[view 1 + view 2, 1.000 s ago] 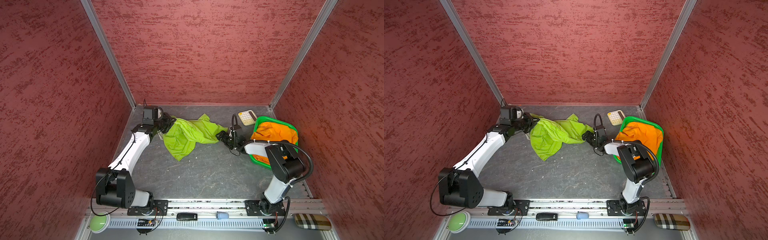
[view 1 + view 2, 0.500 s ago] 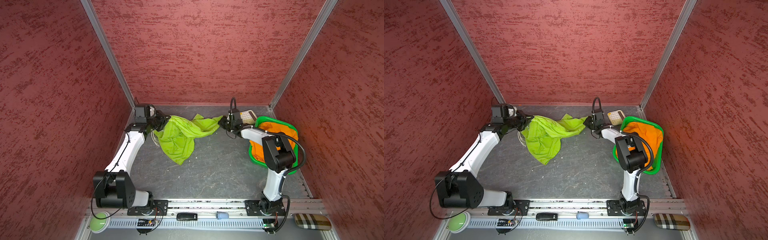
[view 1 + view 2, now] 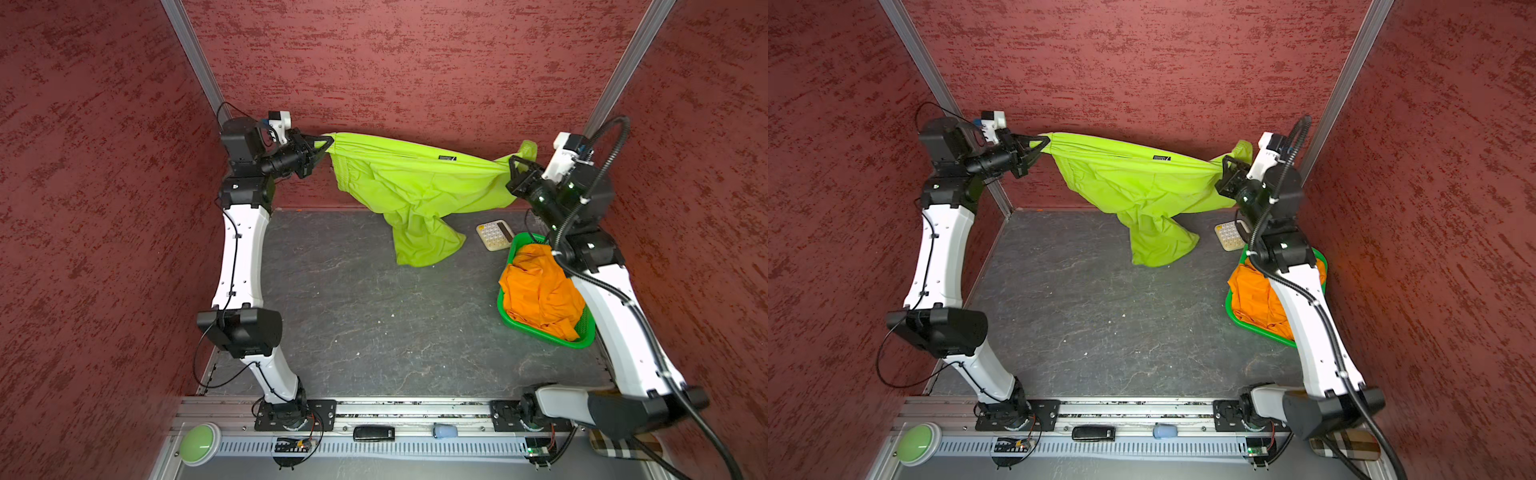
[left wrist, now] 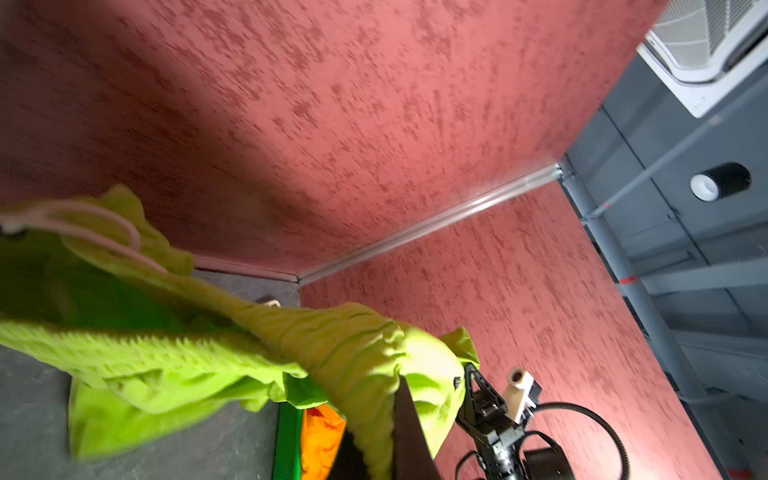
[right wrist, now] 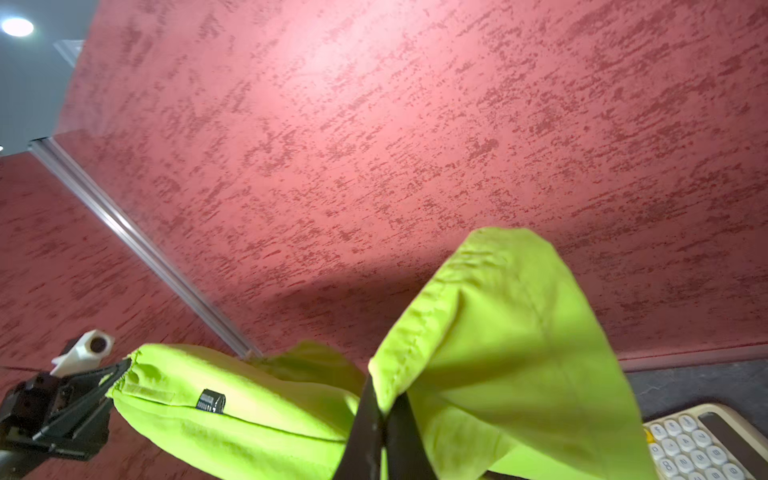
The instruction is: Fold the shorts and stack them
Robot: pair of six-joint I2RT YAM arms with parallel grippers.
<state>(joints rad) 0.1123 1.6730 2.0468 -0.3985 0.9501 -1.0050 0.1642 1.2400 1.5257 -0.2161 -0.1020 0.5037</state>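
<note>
Your left fingers [image 4: 409, 440] and right fingers [image 5: 365, 436] are both clenched on the lime green shorts [image 3: 415, 183], stretched midair over the far tabletop [image 3: 353, 311]. Hold the top edge taut, lower evenly, let the dangling leg land flat.

At three o'clock, the right arm [image 3: 1308, 316] hid part of the basket [image 3: 1227, 305] and orange shorts [image 3: 1252, 295]. The label [image 3: 447, 158] on the lime shorts [image 3: 415, 183] was too small to read. The calculator [image 5: 702, 444] ran off the frame.
</note>
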